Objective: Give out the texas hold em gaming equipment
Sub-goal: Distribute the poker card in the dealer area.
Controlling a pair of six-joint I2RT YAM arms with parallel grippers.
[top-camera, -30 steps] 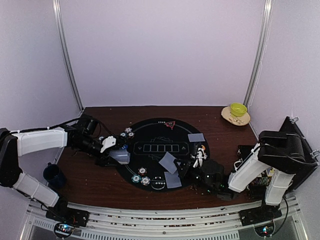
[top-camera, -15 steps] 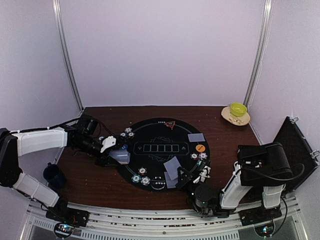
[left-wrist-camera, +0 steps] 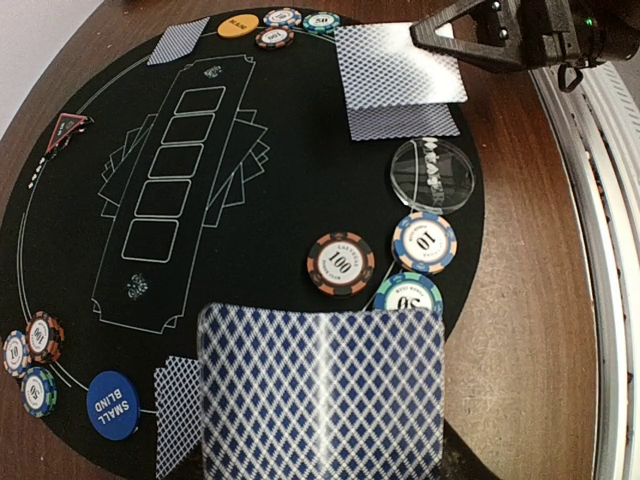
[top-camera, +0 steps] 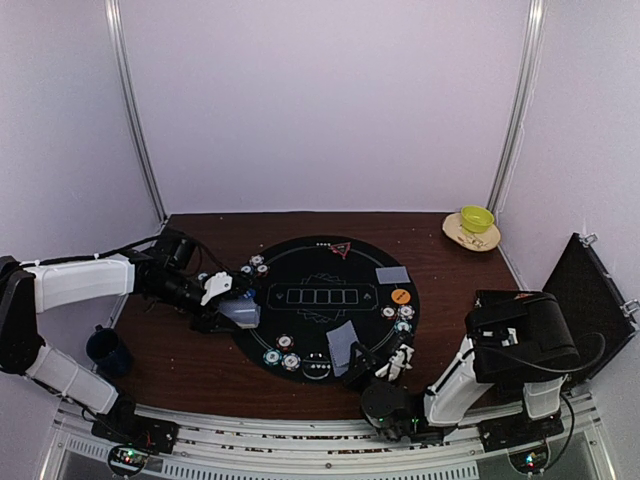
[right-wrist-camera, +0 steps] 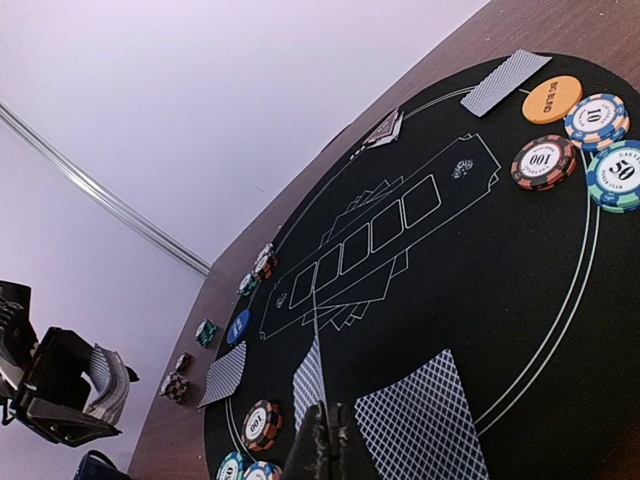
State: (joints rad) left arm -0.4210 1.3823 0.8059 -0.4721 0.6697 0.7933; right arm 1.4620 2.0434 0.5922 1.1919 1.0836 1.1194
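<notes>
The left gripper [top-camera: 228, 300] squeezes a stack of cards [top-camera: 240, 313] at the left edge of the round black mat [top-camera: 300, 265], and the right gripper [right-wrist-camera: 323, 445], fingers closed tight, pinches one card [top-camera: 342, 342] at the near edge.

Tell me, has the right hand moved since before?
Yes. The right hand pulled back toward the robot, away from the orange button.

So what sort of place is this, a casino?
Probably a lab test booth: plain white walls enclose a small table with two robot arms bolted on, and a poker mat laid out.
</notes>
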